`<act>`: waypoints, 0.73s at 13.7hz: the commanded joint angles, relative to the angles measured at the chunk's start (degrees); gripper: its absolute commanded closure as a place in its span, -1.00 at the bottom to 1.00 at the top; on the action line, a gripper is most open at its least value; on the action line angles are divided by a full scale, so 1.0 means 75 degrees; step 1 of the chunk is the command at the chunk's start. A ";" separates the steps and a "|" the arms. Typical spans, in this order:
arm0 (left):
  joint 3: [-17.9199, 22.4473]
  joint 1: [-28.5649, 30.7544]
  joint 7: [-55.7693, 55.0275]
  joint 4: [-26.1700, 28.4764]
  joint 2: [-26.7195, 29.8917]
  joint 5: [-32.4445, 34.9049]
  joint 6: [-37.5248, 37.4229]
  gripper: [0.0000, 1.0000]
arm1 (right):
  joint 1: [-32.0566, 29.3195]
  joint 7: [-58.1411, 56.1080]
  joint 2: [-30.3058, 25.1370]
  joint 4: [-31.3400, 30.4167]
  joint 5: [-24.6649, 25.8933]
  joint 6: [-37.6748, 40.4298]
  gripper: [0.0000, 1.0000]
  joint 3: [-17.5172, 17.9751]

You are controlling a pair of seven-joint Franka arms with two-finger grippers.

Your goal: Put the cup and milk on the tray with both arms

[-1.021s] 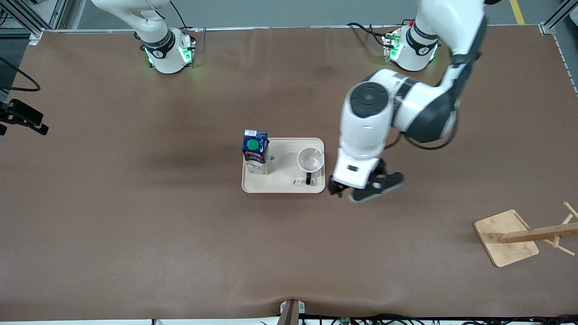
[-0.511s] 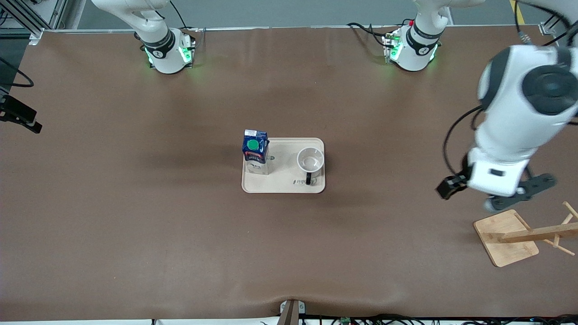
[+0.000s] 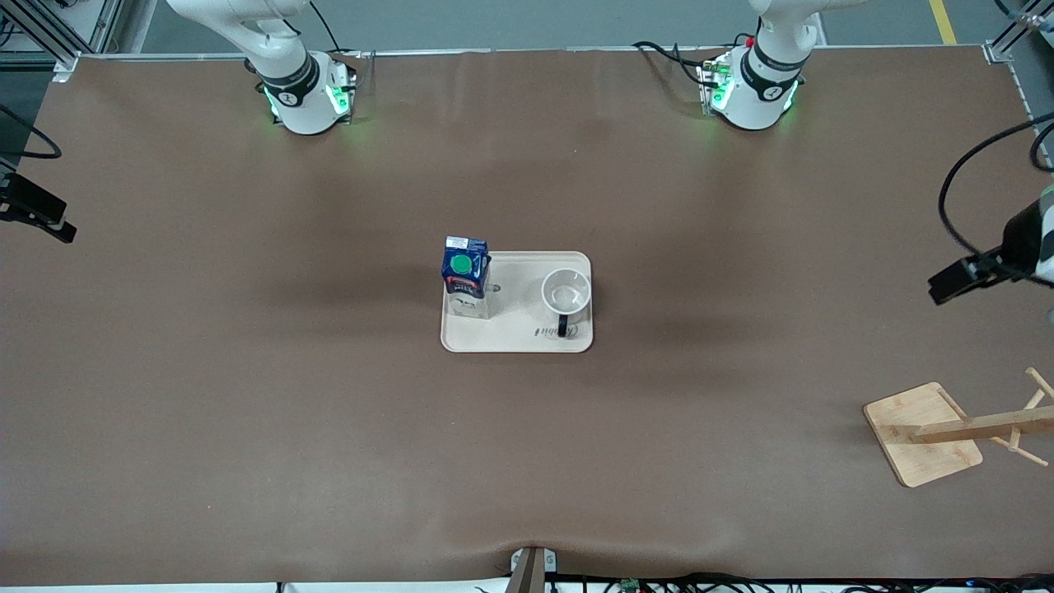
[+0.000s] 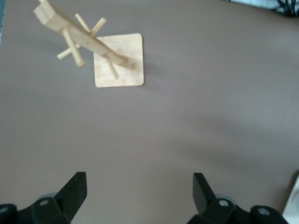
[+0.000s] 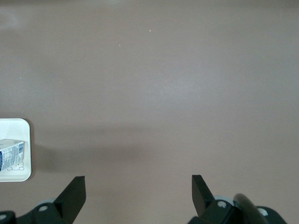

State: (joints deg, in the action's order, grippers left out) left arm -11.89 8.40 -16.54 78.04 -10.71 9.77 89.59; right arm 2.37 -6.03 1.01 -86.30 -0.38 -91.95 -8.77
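1. Brown table (image 3: pixel 247 371) is being shown with the tray (image 3: pixel 517 339) sitting mid-table.
2. Milk (image 3: pixel 465 276) and cup (image 3: pixel 566 292) are being carried upright on the tray, apart.
3. Left gripper (image 4: pixel 139 196) is being held over bare table near the wooden rack (image 3: pixel 947 428), fingers spread, nothing gripped.
4. Right gripper (image 5: pixel 138 196) is being kept over bare table beside the tray, fingers spread, nothing gripped.

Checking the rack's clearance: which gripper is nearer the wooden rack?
Left. The left gripper hangs above bare table beside the wooden rack; the right gripper is past the tray.
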 commanded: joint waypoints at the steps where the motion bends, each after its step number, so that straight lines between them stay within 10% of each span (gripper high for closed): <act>1: 0.0785 -0.0555 0.1063 0.1345 0.1296 -0.0376 -0.0005 -1.00 | -0.0152 -0.0075 0.0065 0.0175 0.0050 0.0131 -1.00 0.0115; 10: 0.1737 -0.2070 0.1244 0.2439 0.2425 -0.1056 -0.0063 -1.00 | -0.0152 -0.0075 0.0053 0.0175 0.0050 0.0131 -1.00 0.0115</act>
State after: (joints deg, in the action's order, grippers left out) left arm 0.18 -6.21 -7.70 95.11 6.48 3.18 88.67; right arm 2.37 -6.03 1.01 -86.24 -0.38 -91.91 -8.77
